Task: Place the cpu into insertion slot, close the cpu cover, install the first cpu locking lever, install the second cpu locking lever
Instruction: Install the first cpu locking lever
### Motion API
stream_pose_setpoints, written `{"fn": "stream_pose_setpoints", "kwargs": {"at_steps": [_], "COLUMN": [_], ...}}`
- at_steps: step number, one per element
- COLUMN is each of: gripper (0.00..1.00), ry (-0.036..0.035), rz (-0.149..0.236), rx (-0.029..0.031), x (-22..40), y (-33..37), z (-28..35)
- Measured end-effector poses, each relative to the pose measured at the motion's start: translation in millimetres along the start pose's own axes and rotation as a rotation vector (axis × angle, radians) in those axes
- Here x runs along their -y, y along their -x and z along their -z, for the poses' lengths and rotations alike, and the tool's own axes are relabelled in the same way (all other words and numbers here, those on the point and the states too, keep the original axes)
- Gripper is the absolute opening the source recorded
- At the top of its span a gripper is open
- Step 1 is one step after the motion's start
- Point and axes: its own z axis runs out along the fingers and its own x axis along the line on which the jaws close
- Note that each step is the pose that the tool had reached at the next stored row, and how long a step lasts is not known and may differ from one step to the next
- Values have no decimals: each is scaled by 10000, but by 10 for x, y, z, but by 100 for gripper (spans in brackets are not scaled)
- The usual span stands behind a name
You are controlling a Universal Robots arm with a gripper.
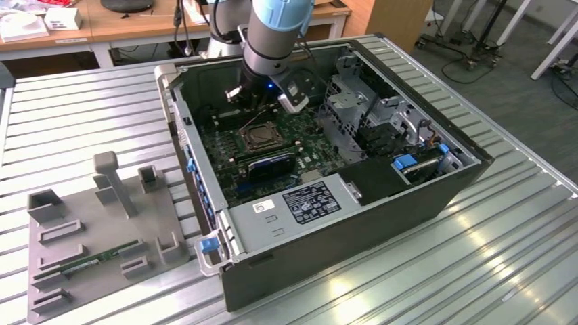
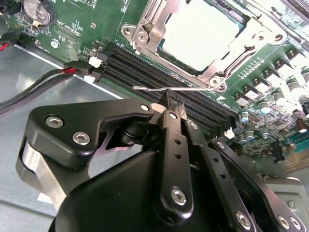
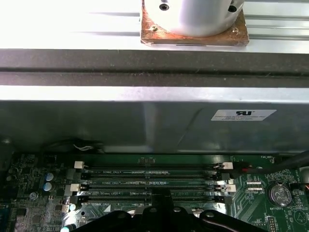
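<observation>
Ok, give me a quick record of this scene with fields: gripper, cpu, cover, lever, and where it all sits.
gripper: inside the computer case, fingers shut, tips at the locking lever
cpu: seated in the insertion slot, pale face up
cpu cover: silvery frame, looks laid down around the cpu's face
locking lever: thin metal rod beside the socket, over the black memory slots; it is not pinched
computer case: open on its side, on the slatted metal table
</observation>
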Motion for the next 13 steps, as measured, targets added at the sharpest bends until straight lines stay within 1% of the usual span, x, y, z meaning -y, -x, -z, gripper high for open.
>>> {"fn": "stream_pose_setpoints", "kwargs": {"at_steps": [6,13], "gripper": [11,11], "ry": [0,-1], "rz": [0,0], "rx": [1,-1], "x": [8,14], "y": [1,4], "z": [2,-10]}}
